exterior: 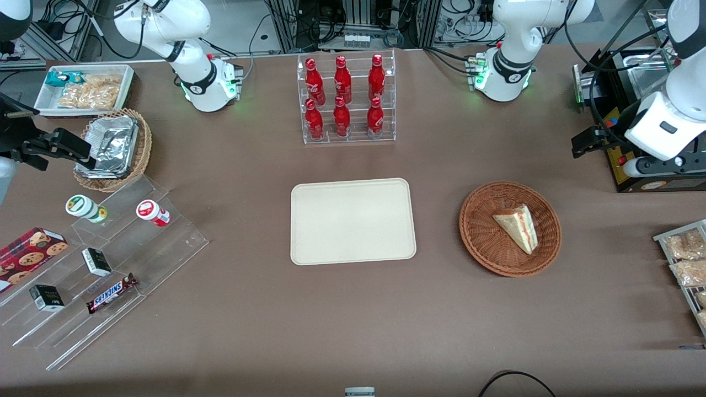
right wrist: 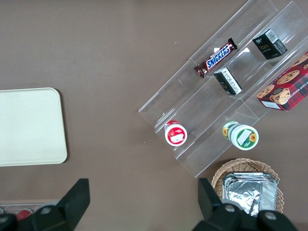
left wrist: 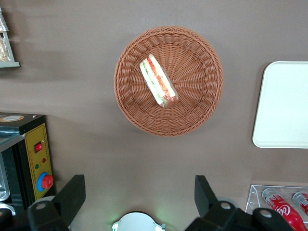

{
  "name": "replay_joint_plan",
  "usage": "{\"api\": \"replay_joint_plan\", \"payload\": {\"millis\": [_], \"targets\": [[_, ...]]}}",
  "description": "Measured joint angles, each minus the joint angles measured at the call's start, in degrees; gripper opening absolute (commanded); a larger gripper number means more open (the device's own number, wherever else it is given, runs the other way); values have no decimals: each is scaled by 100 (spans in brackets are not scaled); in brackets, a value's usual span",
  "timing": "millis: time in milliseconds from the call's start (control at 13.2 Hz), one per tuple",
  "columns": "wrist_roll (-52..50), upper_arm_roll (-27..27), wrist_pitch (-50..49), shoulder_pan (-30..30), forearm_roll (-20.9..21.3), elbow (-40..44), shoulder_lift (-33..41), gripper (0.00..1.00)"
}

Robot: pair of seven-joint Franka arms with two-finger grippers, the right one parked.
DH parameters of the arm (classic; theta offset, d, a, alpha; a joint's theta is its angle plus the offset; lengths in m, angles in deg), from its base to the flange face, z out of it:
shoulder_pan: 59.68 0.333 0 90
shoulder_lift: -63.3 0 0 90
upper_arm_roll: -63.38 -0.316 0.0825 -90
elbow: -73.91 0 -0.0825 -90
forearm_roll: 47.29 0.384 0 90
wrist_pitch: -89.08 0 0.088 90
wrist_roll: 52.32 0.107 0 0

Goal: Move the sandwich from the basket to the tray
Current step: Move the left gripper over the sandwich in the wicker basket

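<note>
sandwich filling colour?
Red and green between white bread; sandwich shows best in the left wrist view. Gripper open above.

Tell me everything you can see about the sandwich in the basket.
The sandwich is a triangular wedge of pale white bread, with red, green and light filling layers showing along its cut edge. It lies on its side inside the round woven basket, touching only the wicker. Nothing holds it: the gripper hangs above the table, off the basket's rim, with its fingers open. The tray lies apart from the basket.
</note>
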Motion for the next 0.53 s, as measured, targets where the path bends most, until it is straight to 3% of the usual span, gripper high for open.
{"api": "replay_joint_plan", "payload": {"millis": [530], "targets": [[38, 82, 559, -6, 0, -564, -130, 100]]}}
